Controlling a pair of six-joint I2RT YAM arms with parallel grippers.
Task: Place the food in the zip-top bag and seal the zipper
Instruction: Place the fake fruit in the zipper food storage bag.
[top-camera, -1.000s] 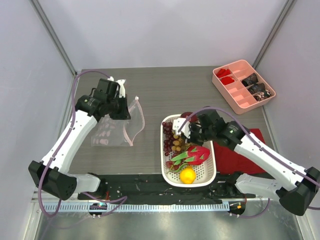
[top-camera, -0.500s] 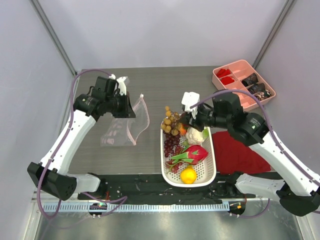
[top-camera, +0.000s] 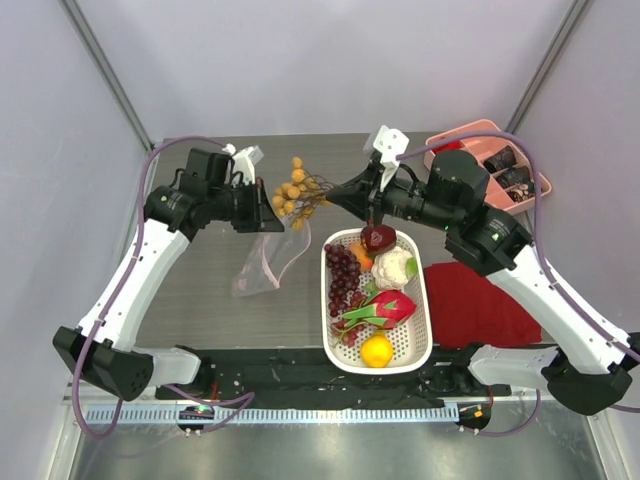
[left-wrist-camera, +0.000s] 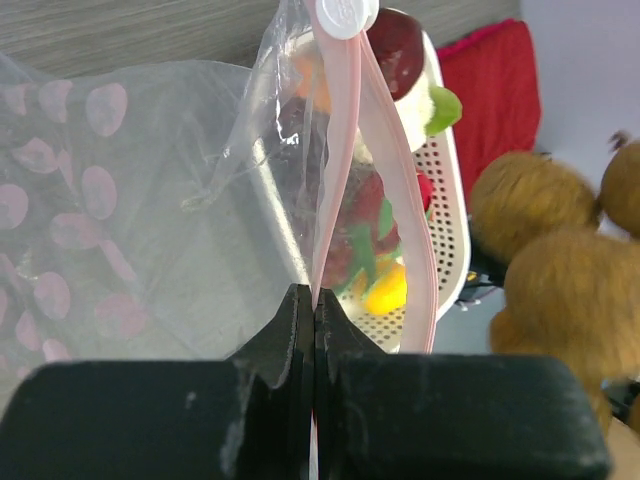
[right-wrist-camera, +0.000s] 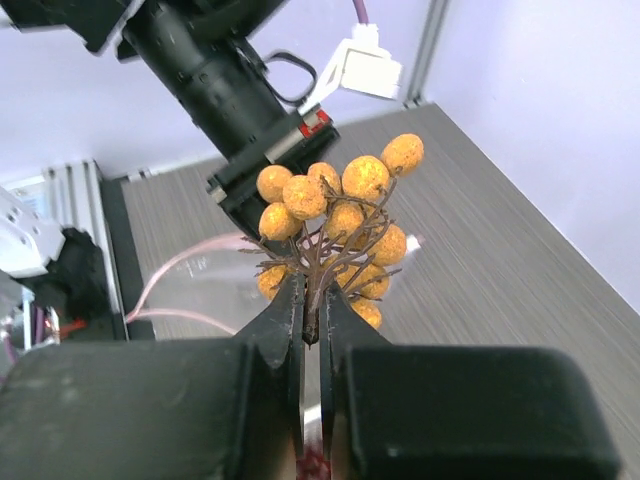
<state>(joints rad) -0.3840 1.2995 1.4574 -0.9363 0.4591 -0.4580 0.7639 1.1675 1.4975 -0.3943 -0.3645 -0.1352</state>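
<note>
**A:** What has the left tool (top-camera: 262, 222) got?

**B:** Its fingers are pressed together on the pink zipper strip (left-wrist-camera: 338, 170) of the zip-top bag (top-camera: 260, 268). The bag droops from the pinch toward the counter (top-camera: 200, 300). In the left wrist view, the two sides of the strip part just past the fingertips, so the mouth gapes.

**A:** And the right tool (top-camera: 332, 199)?

**B:** It is closed on the brown stem of a bunch of orange-brown berries (top-camera: 290, 192). The berries fan out just beyond its tips, up in the air.

**A:** How close is the bunch to the bag?

**B:** It is just beside the left tool, above the bag's mouth. The left wrist camera shows the berries as blurred brown balls off to one side of the strip.

**A:** Where is the other food?

**B:** It is in the white basket (top-camera: 427, 330), below the right tool's wrist. There are purple grapes (top-camera: 343, 275), a dark red fruit (top-camera: 378, 237), a white bulb (top-camera: 393, 265), a pink dragon fruit (top-camera: 387, 308) and a yellow lemon (top-camera: 376, 350).

**A:** Anything past that arm?

**B:** A red cloth (top-camera: 485, 305) lies beside the basket under the right arm. A pink tray (top-camera: 470, 135) sits behind the arm.
</note>
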